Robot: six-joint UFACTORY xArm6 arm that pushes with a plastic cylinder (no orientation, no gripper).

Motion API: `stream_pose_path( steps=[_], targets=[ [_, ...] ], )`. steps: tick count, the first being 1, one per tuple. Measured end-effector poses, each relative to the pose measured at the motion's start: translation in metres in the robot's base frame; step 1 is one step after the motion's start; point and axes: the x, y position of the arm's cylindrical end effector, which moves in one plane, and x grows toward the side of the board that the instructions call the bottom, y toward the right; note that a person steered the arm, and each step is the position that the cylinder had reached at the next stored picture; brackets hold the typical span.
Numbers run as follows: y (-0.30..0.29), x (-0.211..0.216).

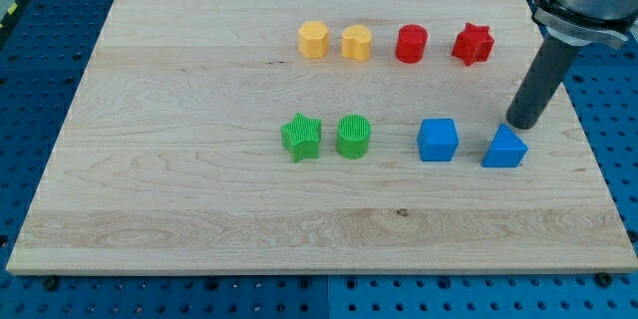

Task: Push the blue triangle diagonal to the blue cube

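Observation:
The blue triangle (pixel 504 148) lies on the wooden board (pixel 199 159) at the view's right. The blue cube (pixel 438 140) sits just to its left, in the same row, with a small gap between them. My tip (pixel 520 123) rests at the triangle's top right edge, touching or nearly touching it. The dark rod rises from there toward the view's upper right.
A green star (pixel 301 137) and a green cylinder (pixel 353 136) sit left of the cube. Along the top row are a yellow hexagon (pixel 314 39), a yellow heart-like block (pixel 356 42), a red cylinder (pixel 411 44) and a red star (pixel 473 44). The board's right edge is close to the triangle.

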Motion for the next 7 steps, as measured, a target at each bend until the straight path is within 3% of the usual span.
stream_pose_path(
  steps=[2,7],
  targets=[
    [-0.040,0.000],
    [-0.044,0.016]
  ],
)
